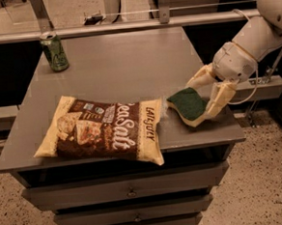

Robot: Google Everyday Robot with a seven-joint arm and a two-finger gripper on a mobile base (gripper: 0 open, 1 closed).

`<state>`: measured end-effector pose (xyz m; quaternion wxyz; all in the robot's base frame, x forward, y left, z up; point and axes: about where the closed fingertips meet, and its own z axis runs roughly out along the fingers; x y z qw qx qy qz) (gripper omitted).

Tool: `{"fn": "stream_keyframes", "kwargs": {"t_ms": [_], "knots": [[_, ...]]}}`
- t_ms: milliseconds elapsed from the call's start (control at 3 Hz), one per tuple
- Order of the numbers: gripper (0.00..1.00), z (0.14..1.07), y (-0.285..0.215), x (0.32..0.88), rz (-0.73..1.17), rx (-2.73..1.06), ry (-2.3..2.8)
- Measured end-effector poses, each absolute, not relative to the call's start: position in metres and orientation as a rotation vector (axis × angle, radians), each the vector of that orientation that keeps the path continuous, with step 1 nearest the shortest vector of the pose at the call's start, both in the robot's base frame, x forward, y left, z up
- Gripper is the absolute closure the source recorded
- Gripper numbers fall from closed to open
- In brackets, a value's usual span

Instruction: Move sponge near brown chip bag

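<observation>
My gripper (199,103) sat low over the front right part of the grey table (123,62), reaching in from the right on my white arm (252,41), wrist angled down and to the left. Its two cream fingers (218,99) were opening around the sponge (186,101), one along the far edge and one along the near right edge, so the gap between them was about half open, nothing else in it. Sponge was tilted, dark green scouring face turned up and toward the left, pale yellow foam showing along the lower edge. That lower edge looked right at the tabletop, could not tell if it touched or hung just above. Sponge's left corner was just beside the right cream end of the brown chip bag (103,131); touching or a sliver apart, could not tell. Bag lay flat on the front left half of the table, long side running across, white lettering up, its near right corner hanging slightly over the front edge. Green can (54,51) stood upright at the far left corner, well apart from bag and sponge. Drawers (129,192) under the tabletop were pushed in, a metal rail (125,26) ran behind the table, speckled floor (266,173) below
</observation>
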<state>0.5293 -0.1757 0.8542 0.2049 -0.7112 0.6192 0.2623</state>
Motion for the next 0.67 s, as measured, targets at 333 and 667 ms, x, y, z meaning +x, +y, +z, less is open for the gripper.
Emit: {"fn": "stream_keyframes", "kwargs": {"t_ms": [333,667], "knots": [[0.3,0.852,-0.164,0.523,0.743,-2.031,1.668],[0.07,0.854,-0.153,0.522,0.751,-2.023,1.636]]}}
